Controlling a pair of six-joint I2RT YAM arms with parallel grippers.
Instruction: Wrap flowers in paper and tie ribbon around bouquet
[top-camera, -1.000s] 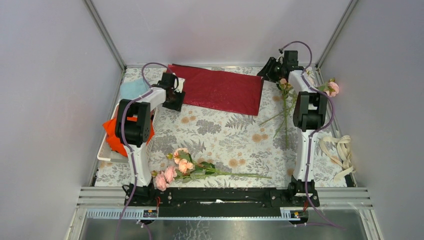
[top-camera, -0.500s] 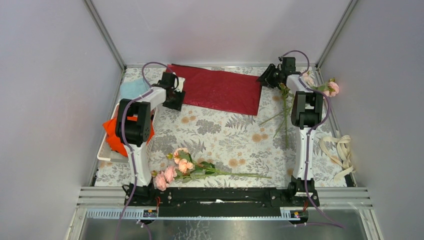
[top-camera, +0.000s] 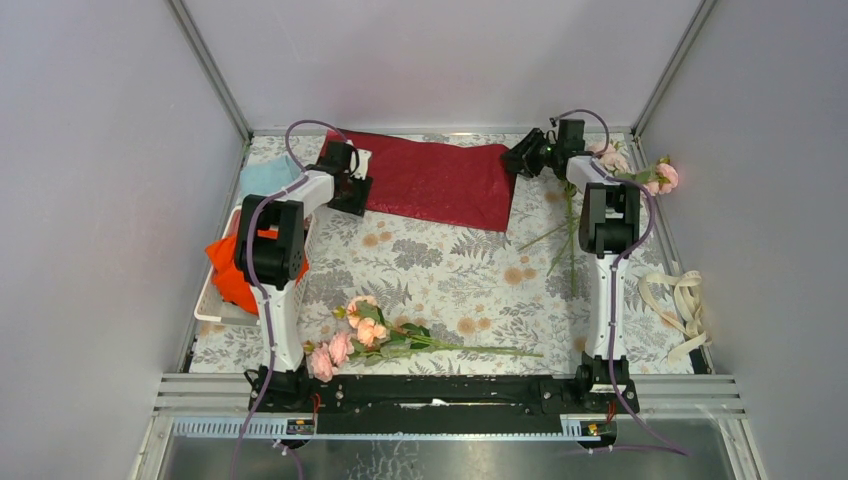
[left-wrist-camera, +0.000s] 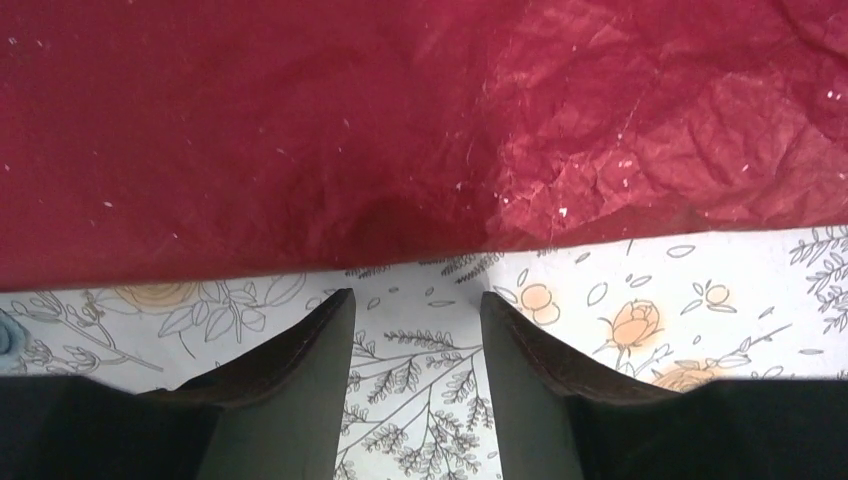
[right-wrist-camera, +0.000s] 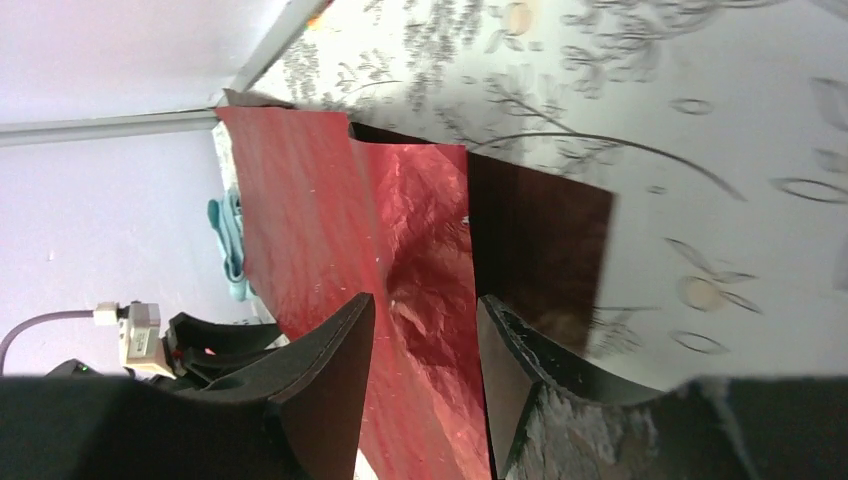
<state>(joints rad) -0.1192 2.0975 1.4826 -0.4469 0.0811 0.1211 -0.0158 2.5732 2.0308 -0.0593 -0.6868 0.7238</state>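
Paper (top-camera: 435, 182), one crimson sheet at tabletop (top-camera: 450, 270) rear, flowers (top-camera: 365, 335) in two bunches, one ribbon (top-camera: 683, 305) at right, left hand (left-wrist-camera: 415, 300) half-open at paper's left edge, right hand (right-wrist-camera: 425, 300) half-open astride right edge

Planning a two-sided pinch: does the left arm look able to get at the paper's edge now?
Likely yes: the left gripper is open, the paper lies just beyond its fingertips, only tablecloth between.
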